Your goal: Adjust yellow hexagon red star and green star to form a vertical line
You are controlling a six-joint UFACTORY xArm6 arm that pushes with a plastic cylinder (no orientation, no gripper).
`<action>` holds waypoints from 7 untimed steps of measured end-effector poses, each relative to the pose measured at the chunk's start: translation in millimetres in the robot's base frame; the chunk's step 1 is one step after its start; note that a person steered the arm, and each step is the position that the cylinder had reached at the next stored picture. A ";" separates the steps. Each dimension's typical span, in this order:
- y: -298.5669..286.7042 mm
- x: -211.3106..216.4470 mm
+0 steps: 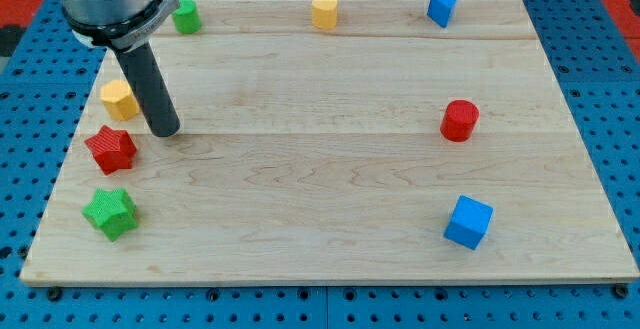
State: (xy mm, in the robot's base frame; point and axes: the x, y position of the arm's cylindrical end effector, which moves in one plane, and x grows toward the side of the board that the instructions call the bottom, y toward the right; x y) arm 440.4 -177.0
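The yellow hexagon (118, 100) lies near the board's left edge. The red star (111, 149) sits just below it, and the green star (110, 213) lies below that, near the bottom left corner. The three stand roughly one above the other. My tip (165, 131) rests on the board just right of the yellow hexagon and up and right of the red star, touching neither.
A green cylinder (185, 16), a yellow heart-like block (324, 12) and a blue block (441, 9) line the top edge. A red cylinder (460, 120) sits at the right, a blue cube (468, 221) at the bottom right. The wooden board (320, 169) lies on a blue pegboard.
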 end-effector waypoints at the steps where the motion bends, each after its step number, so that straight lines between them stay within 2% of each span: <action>1: 52.5 23.4; 3: 58.1 91.9; 5: 26.5 103.2; 6: -9.1 111.6; 7: 6.5 110.3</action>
State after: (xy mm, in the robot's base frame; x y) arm 550.7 -170.5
